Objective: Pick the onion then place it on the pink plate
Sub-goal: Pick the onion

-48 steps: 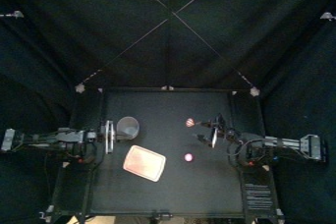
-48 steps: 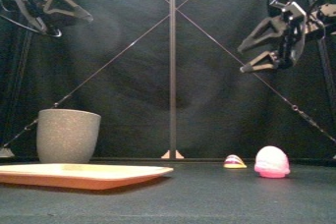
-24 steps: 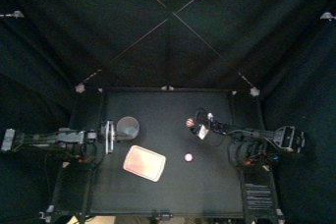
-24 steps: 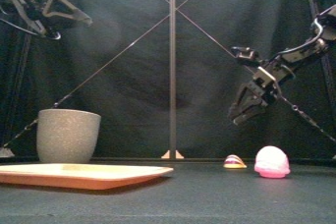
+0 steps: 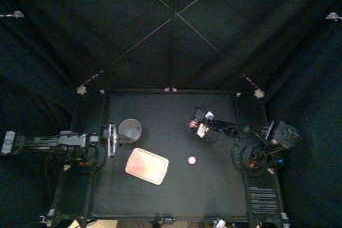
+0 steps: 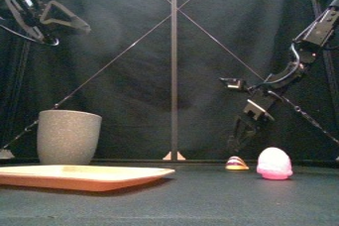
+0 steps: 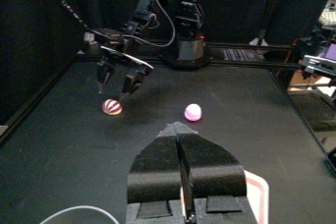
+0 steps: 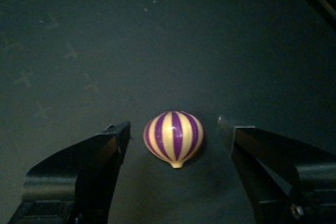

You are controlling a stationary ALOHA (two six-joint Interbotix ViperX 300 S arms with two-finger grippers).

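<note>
The onion [image 8: 175, 138], a small purple-and-cream striped toy, lies on the table [image 5: 201, 192] directly under the right claw [image 6: 247, 133]. It sits centred in the gap between the claw's spread jaws, which do not touch it. Within the last second that claw has dropped from high up to just above the onion, and the onion has not moved. I judge the approach nearly done, with a short descent and a squeeze left before any lift. A pink egg-shaped toy [image 6: 275, 163] sits some way from the claw, too far off to be nudged. The pink plate [image 6: 79, 175] lies well apart from the claw, toward the left arm, the grey cup [image 6: 69, 136] behind it. The left claw [image 7: 182, 132], clenched on nothing, stays raised there.
</note>
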